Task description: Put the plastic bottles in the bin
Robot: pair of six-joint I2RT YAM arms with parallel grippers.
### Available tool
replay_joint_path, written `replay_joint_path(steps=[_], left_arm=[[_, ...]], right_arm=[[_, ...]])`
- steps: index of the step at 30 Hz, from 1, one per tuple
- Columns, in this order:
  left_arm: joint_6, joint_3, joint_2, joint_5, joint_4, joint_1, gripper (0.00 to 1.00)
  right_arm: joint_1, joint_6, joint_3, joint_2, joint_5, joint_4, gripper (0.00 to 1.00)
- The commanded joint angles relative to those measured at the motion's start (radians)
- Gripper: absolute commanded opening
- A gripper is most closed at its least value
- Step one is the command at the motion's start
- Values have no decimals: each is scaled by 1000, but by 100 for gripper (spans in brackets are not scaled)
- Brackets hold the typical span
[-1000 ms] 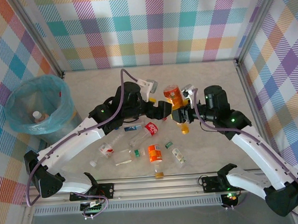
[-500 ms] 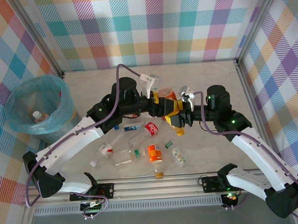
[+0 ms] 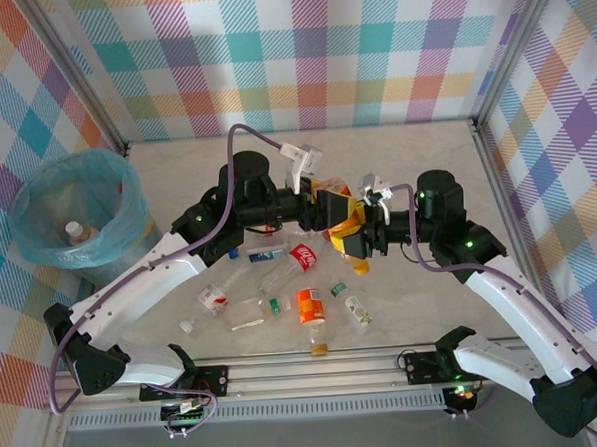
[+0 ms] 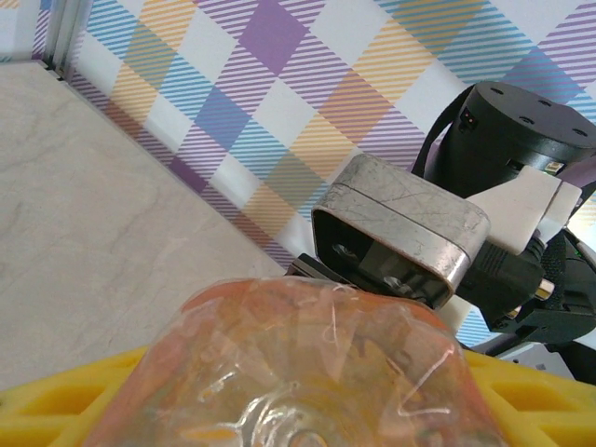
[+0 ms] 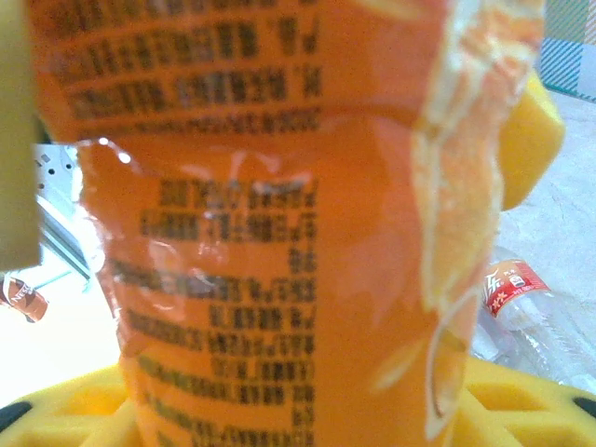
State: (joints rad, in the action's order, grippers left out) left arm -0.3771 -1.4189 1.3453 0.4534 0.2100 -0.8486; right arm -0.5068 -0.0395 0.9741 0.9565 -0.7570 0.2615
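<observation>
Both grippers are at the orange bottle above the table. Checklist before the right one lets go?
1. Right gripper shut on the orange bottle: ok.
2. Left gripper gripping that bottle: cannot tell. The bottle sits between its yellow fingers, but contact is not visible.
3. Bottle lifted off the table: ok.
4. Bin ready to receive: ok. It is open at the far left, with one bottle inside and room to spare.
5. Table cleared of bottles: not ok. Several loose bottles lie in front of the arms.
</observation>
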Motion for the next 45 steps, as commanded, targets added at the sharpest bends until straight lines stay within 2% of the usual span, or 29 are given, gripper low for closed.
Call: replay_joint_path(steps=[1, 8, 12, 17, 25, 29, 36, 40, 45], left_arm=[[-1, 10, -44, -10, -24, 0, 63], [7, 31, -68, -56, -6, 1, 54], [6, 36, -83, -105, -1, 1, 54], [-2, 45, -106, -210, 18, 2, 53], [15, 32, -161, -424, 131, 3, 52], [41, -2, -182, -491, 195, 6, 51], [52, 1, -237, -593, 259, 39, 51], [57, 4, -285, -644, 294, 72, 50], [92, -3, -336, -701, 334, 117, 49]], right_arm=[[1, 20, -1, -16, -18, -41, 59], [1, 9, 0, -12, -13, -54, 63], [1, -10, 4, -8, -3, -64, 75], [1, -41, 3, -9, 9, -77, 83], [-6, -73, 24, 2, 25, -86, 85], [-38, -82, 55, 34, 29, -94, 85], [-140, -20, 175, 163, 50, -55, 84], [-225, 35, 251, 241, 112, -33, 84], [-292, 10, 329, 340, 174, -75, 84]])
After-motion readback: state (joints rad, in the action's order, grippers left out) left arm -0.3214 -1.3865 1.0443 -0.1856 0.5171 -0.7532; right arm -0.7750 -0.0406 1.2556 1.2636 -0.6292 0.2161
